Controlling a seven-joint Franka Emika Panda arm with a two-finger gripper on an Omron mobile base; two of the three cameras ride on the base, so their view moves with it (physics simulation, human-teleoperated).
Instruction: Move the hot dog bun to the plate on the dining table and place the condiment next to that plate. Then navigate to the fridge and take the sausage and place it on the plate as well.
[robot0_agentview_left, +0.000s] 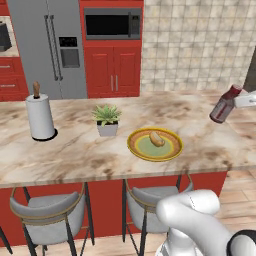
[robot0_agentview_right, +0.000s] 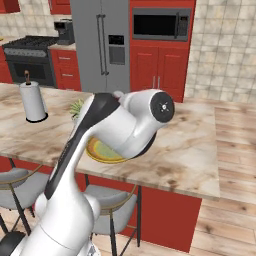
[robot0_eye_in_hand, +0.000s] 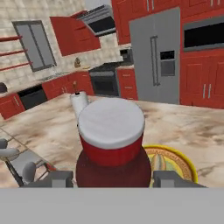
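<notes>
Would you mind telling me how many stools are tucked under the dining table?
2 in the left base view: one stool beneath the paper towel end, another stool beneath the plate. The arm partly covers the second; more may sit out of frame.

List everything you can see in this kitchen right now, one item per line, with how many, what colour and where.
dining table: one, beige-brown marble top, red base, across the foreground
plate: one, yellow-gold rim, green centre, on the table
hot dog bun: one, tan, on the plate
condiment bottle: one, dark red with white cap, held tilted above the table's right end
potted plant: one, green, left of the plate
paper towel roll: one, white, table's left
stools: at least three, grey, under the table
fridge: one, grey, back wall
microwave: one, black, in red cabinets
range: one, black, back left
gripper: one, shut on the bottle
</notes>
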